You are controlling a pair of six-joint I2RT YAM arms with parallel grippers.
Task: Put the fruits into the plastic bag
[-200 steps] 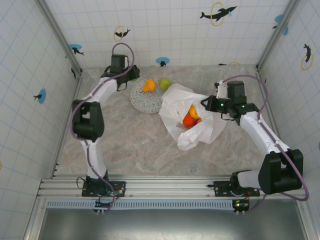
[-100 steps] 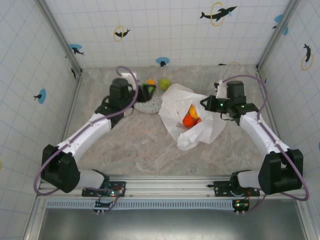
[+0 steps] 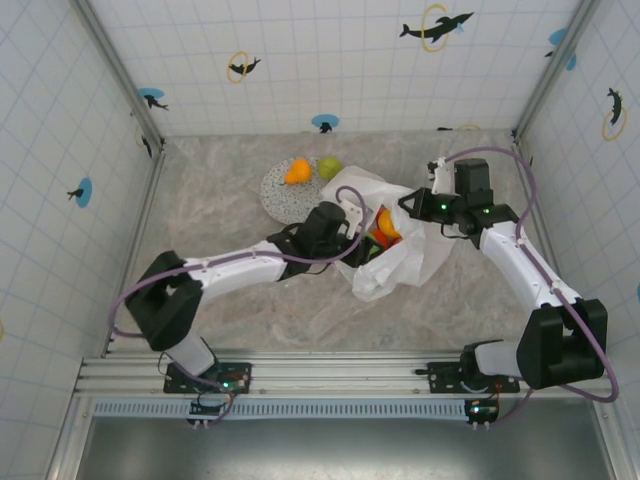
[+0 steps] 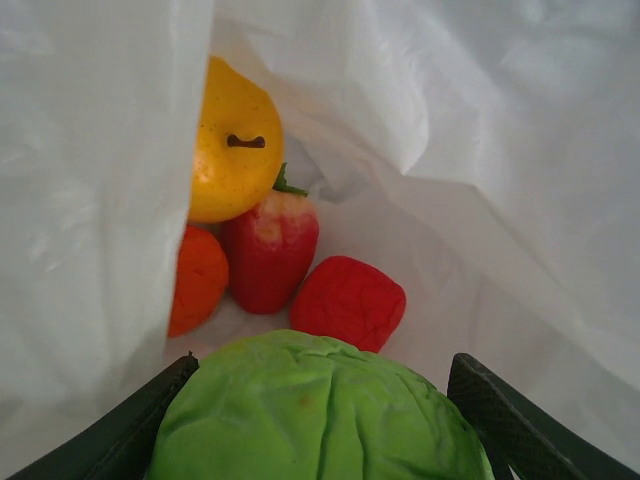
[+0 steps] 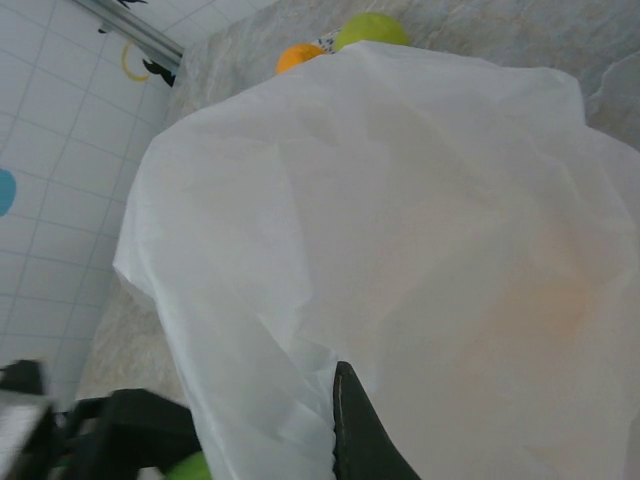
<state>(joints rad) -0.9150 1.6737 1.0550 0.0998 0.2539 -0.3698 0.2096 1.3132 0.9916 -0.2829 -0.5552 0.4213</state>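
The left arm stretches low across the table (image 3: 250, 300), its left claw (image 4: 318, 440) clamped on a wrinkled green fruit (image 4: 315, 390) inside the plastic bag's (image 3: 400, 270) mouth; the bent right arm's right claw (image 3: 412, 207) is pinched tight on the bag's rim. Four fruits lie in the bag — yellow apple (image 4: 232, 140), strawberry (image 4: 268, 250), orange fruit (image 4: 195, 280), red fruit (image 4: 348, 302) — and two more sit at the plate (image 3: 280, 200).

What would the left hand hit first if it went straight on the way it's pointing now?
Probably the red fruit just ahead inside the plastic bag. The left hand holds a green fruit, so that would likely touch it first; depth is unclear.
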